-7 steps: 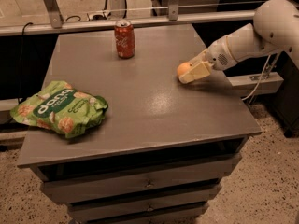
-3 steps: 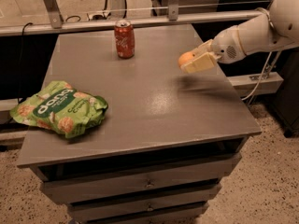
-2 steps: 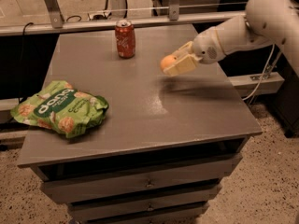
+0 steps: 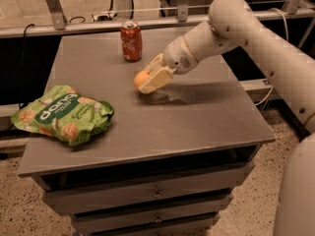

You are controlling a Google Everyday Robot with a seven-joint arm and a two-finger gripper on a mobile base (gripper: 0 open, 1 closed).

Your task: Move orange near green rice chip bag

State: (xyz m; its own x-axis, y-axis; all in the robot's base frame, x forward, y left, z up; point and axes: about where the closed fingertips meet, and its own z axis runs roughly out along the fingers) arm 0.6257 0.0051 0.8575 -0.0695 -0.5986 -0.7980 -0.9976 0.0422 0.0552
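Note:
The orange point(image 4: 141, 78) is held in my gripper point(image 4: 149, 78), just above the grey table top point(image 4: 197, 117), a little right of its middle. The gripper is shut on the orange, its pale fingers point(image 4: 156, 77) on either side of the fruit. The green rice chip bag point(image 4: 63, 114) lies at the table's left front edge, with part of it hanging over the side. The orange is well to the right of the bag, with bare table between them.
A red soda can point(image 4: 131, 41) stands upright at the table's back, just behind and left of the gripper. My white arm point(image 4: 256, 38) reaches in from the right. The table has drawers point(image 4: 157, 195) below. Metal rails point(image 4: 98, 18) run behind it.
My gripper has carried the orange from the table's right side leftward toward the middle. The bag and the can have not moved.

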